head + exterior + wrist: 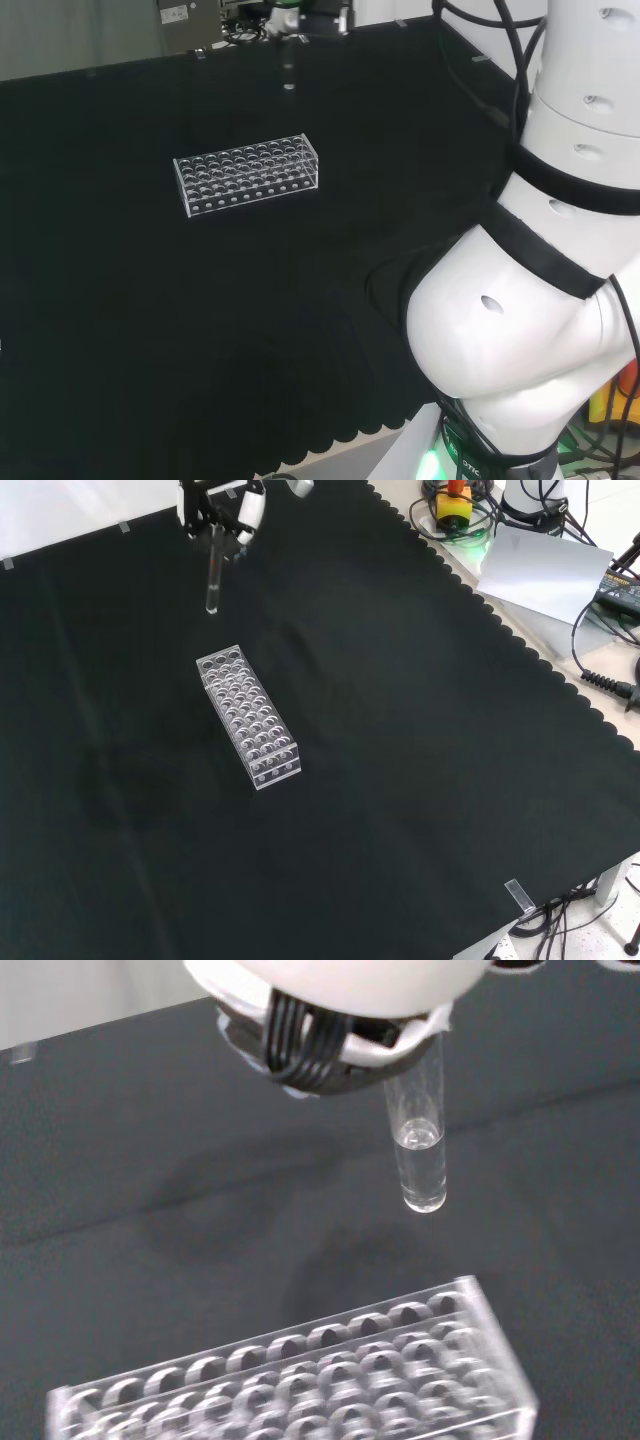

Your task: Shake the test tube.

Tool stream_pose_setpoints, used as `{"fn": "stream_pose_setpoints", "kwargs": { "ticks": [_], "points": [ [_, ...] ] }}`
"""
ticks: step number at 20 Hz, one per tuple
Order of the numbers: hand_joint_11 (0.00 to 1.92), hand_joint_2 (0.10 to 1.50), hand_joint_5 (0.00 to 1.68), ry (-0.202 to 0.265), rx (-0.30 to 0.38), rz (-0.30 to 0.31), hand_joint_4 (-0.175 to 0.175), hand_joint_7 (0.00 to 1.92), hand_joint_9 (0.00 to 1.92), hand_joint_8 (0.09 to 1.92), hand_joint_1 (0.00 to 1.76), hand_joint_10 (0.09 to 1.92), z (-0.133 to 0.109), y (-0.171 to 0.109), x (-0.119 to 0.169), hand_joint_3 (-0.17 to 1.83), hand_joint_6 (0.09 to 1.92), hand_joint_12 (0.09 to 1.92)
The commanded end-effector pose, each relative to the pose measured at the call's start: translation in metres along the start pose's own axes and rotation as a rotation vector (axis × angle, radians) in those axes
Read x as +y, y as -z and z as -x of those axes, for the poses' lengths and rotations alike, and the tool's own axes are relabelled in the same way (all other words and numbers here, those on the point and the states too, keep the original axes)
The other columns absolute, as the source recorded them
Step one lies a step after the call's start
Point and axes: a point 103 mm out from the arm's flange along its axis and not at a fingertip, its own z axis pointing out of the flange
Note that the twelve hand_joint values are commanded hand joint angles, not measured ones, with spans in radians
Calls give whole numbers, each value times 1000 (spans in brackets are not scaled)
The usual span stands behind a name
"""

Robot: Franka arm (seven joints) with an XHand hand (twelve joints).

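A clear test tube [213,575] hangs upright in the air, with the hand [222,505] shut on its upper end. The wrist view has the tube [420,1150] close up, a little clear liquid in its rounded bottom, under the hand [330,1020]. A clear plastic tube rack [248,718] with many holes lies on the black cloth; in the front view the tube hangs above and beyond its far end. The head view puts the hand [300,15] and tube [289,75] at the far edge, beyond the rack [248,172]. The rack [300,1370] looks empty.
The arm's white links [540,300] stand at the right of the head view. Off the cloth's scalloped edge in the front view sit a yellow and red stop button [455,505], a grey sheet [545,570] and cables [600,675].
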Motion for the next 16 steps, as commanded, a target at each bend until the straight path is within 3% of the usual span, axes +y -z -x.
{"fn": "stream_pose_setpoints", "kwargs": {
  "ticks": [1,4,8,13,16],
  "points": [
    [1243,690,1287,162,45,-48,-175,1672,1609,555,1224,689,-69,-11,-16,596,610,855],
    [1243,690,1287,194,61,-56,-175,1671,1609,555,1224,689,-82,-11,-22,596,610,855],
    [1243,690,1286,181,64,-49,-175,1671,1609,557,1224,689,-78,-8,-20,596,610,855],
    [1243,690,1286,94,63,-39,-175,1670,1609,558,1224,689,-41,-5,-13,596,611,855],
    [1244,690,1286,36,23,-28,-175,1670,1609,559,1224,689,-8,-4,-8,596,611,855]
  ]
}}
